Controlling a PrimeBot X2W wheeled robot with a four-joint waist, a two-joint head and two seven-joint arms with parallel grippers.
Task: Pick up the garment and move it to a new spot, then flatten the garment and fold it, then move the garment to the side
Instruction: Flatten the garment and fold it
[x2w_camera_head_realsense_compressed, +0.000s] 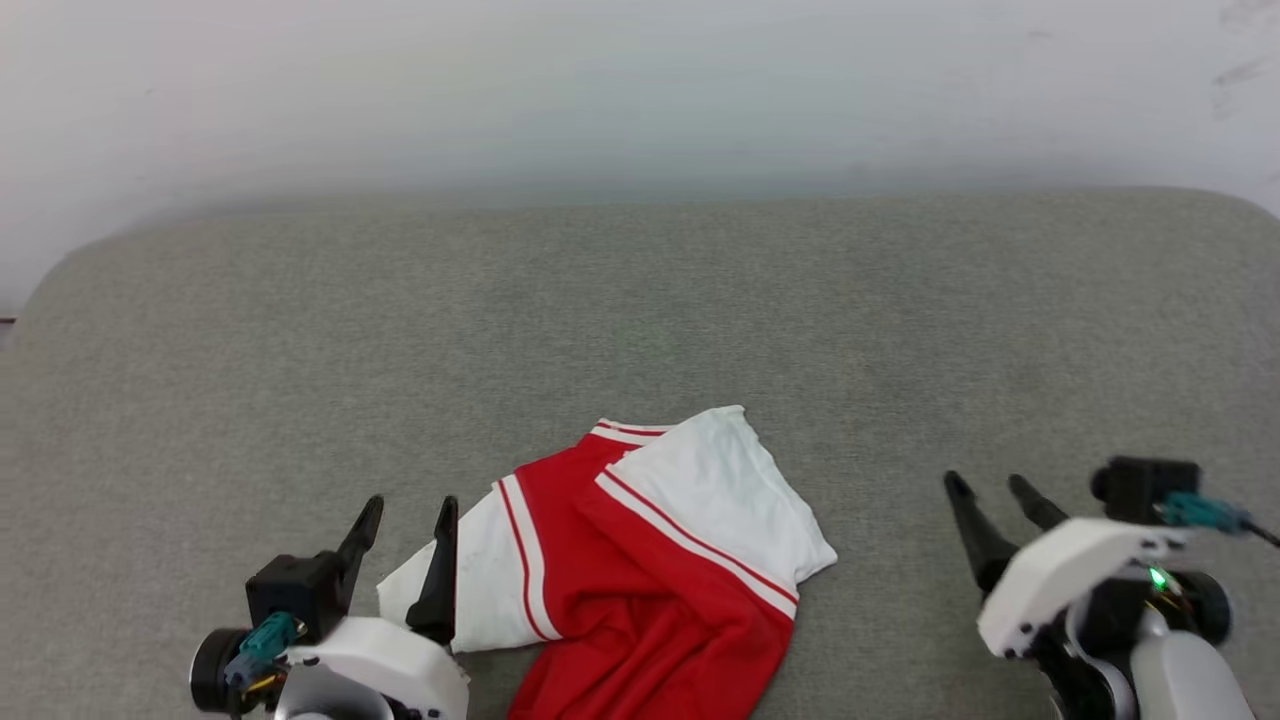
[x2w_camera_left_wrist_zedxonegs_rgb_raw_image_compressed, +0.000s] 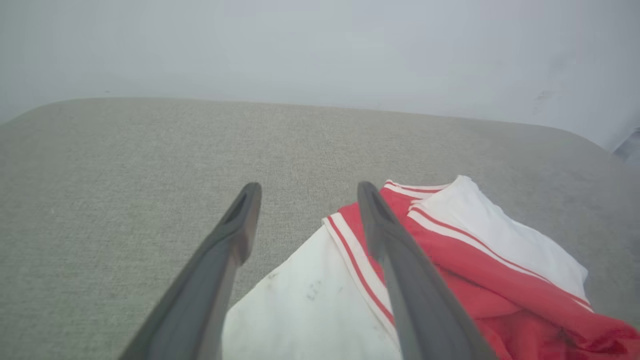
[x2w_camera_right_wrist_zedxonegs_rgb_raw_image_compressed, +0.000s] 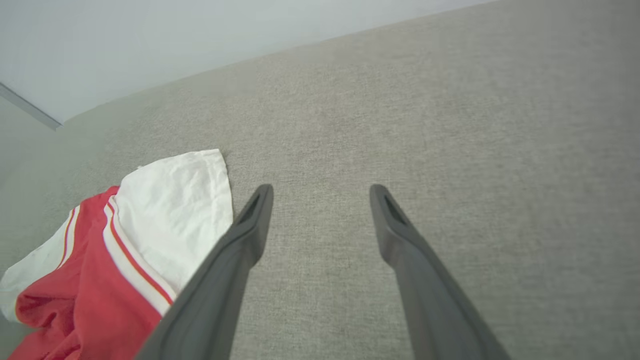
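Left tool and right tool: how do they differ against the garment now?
The left tool sits at the white sleeve of the garment, one finger overlapping it; the right tool stands clear over bare grey cushion. Left tool's fingers point nearly upright in the head view; right tool's lean left. Both open, empty.

white wrist shells (x2w_camera_head_realsense_compressed: 1060, 570), black tapered gripper fingers (x2w_camera_head_realsense_compressed: 437, 570), teal connectors (x2w_camera_head_realsense_compressed: 262, 640), green light (x2w_camera_head_realsense_compressed: 1158, 578) on right.
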